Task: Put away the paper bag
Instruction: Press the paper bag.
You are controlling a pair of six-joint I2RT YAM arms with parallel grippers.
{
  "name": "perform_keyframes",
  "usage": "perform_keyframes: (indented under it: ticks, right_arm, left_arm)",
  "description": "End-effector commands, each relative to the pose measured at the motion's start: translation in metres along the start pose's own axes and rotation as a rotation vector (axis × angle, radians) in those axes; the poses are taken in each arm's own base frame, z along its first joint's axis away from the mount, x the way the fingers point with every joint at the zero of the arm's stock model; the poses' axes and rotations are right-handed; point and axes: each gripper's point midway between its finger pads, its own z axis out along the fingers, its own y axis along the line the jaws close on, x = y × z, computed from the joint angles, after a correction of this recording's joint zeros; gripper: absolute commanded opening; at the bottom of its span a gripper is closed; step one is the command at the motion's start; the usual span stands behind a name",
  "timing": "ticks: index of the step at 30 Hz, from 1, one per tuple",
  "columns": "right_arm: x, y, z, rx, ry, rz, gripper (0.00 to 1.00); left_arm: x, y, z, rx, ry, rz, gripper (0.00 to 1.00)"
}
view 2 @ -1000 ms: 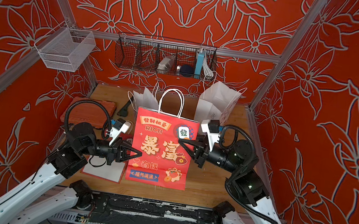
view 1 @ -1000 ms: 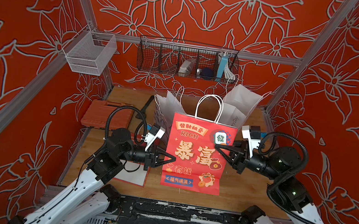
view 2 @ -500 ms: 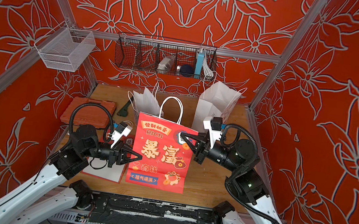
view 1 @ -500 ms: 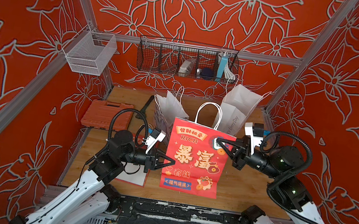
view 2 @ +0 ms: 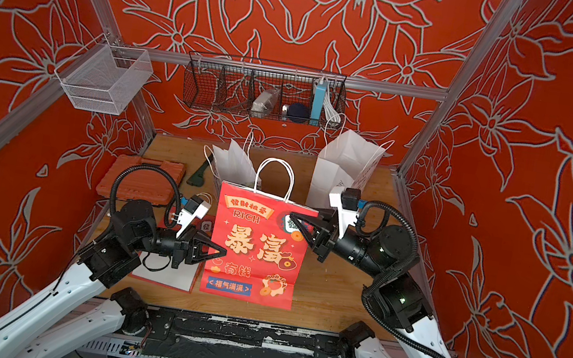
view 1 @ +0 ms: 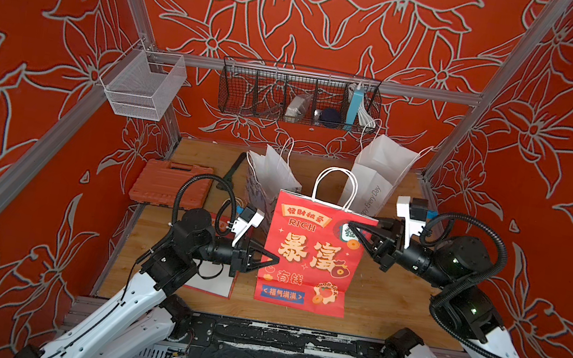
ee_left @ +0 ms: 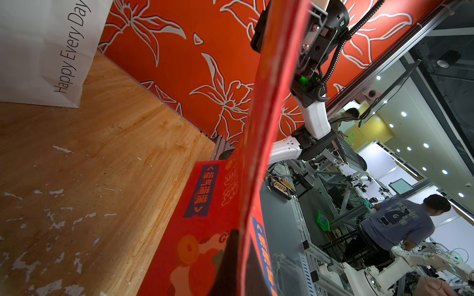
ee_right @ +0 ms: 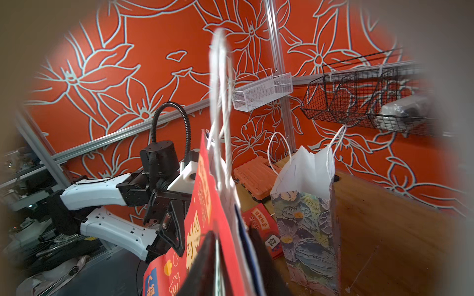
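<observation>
The red paper bag (view 1: 307, 260) (view 2: 255, 248) with gold lettering and white cord handles is held upright and flat-folded above the wooden table (view 1: 393, 303). My left gripper (view 1: 276, 259) (view 2: 223, 253) is shut on the bag's lower left edge; in the left wrist view its dark fingers (ee_left: 242, 266) pinch the red paper (ee_left: 205, 205). My right gripper (view 1: 349, 226) (view 2: 291, 215) is at the bag's upper right edge. In the right wrist view it (ee_right: 232, 232) is open, a finger on each side of the bag's layers (ee_right: 197, 230).
Behind the red bag stand a floral white bag (view 1: 269, 177) and a taller white bag (view 1: 373, 177). An orange tool case (view 1: 170, 184) lies at the back left, and a flat red-edged sheet (view 1: 212, 280) under the left arm. A black wire basket (view 1: 296, 100) and a white mesh basket (view 1: 145, 85) hang on the walls.
The red bag has come down a little. The right gripper's jaws are still at the bag's upper right edge. The left gripper kept its hold.
</observation>
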Motion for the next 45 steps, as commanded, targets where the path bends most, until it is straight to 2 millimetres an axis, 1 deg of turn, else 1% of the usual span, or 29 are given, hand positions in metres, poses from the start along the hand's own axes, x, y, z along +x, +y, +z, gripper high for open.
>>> perform_keyframes:
  ticks: [1,3,5,9,12,15,18,20,22,25,28,32,35,40,43,45]
  right_arm:
    - [-0.005,-0.018,-0.015,0.159,-0.019,-0.078,0.97]
    - [0.01,-0.036,-0.024,0.265,0.021,-0.103,0.98]
    - [0.03,-0.045,-0.03,0.314,0.085,-0.104,0.98]
    - [0.067,-0.045,-0.03,0.282,0.217,-0.046,0.98]
    - [0.087,-0.042,-0.027,0.24,0.291,-0.003,0.98]
    - [0.097,-0.036,-0.023,0.187,0.347,0.021,0.94]
    - [0.097,-0.022,-0.019,0.116,0.376,0.018,0.9]
    - [0.094,-0.008,-0.017,0.063,0.38,-0.023,0.9]
    - [0.096,0.008,-0.014,0.009,0.39,-0.122,0.89]
    - [0.102,0.024,-0.007,-0.039,0.424,-0.274,0.85]
    - [0.107,0.039,0.004,-0.088,0.435,-0.485,0.8]
    - [0.109,0.061,0.027,-0.153,0.41,-0.848,0.79]
    - [0.111,0.07,0.048,-0.167,0.399,-1.061,0.82]
    - [0.109,0.081,0.077,-0.197,0.363,-1.228,0.8]
    - [0.12,0.088,0.09,-0.251,0.387,-1.273,0.76]
    - [0.127,0.093,0.097,-0.285,0.397,-1.283,0.7]
  left_arm:
    - [-0.013,0.006,-0.005,-0.091,-0.063,0.03,0.0]
    - [-0.024,0.02,-0.012,-0.211,-0.127,0.001,0.0]
    - [-0.032,0.028,-0.017,-0.271,-0.185,-0.043,0.0]
    - [-0.04,0.029,-0.023,-0.287,-0.254,-0.114,0.0]
    - [-0.042,0.027,-0.026,-0.295,-0.271,-0.138,0.0]
    - [-0.045,0.03,-0.031,-0.338,-0.292,-0.171,0.0]
    - [-0.049,0.028,-0.034,-0.346,-0.32,-0.197,0.0]
    - [-0.051,0.028,-0.036,-0.35,-0.338,-0.212,0.0]
    - [-0.052,0.028,-0.037,-0.358,-0.346,-0.221,0.0]
    - [-0.052,0.031,-0.039,-0.382,-0.351,-0.238,0.0]
    - [-0.052,0.032,-0.04,-0.399,-0.35,-0.253,0.0]
    - [-0.051,0.034,-0.04,-0.413,-0.337,-0.267,0.0]
    - [-0.049,0.034,-0.038,-0.416,-0.326,-0.273,0.0]
    - [-0.047,0.033,-0.037,-0.416,-0.315,-0.275,0.0]
    - [-0.048,0.031,-0.037,-0.412,-0.314,-0.271,0.0]
    - [-0.048,0.031,-0.037,-0.412,-0.315,-0.268,0.0]
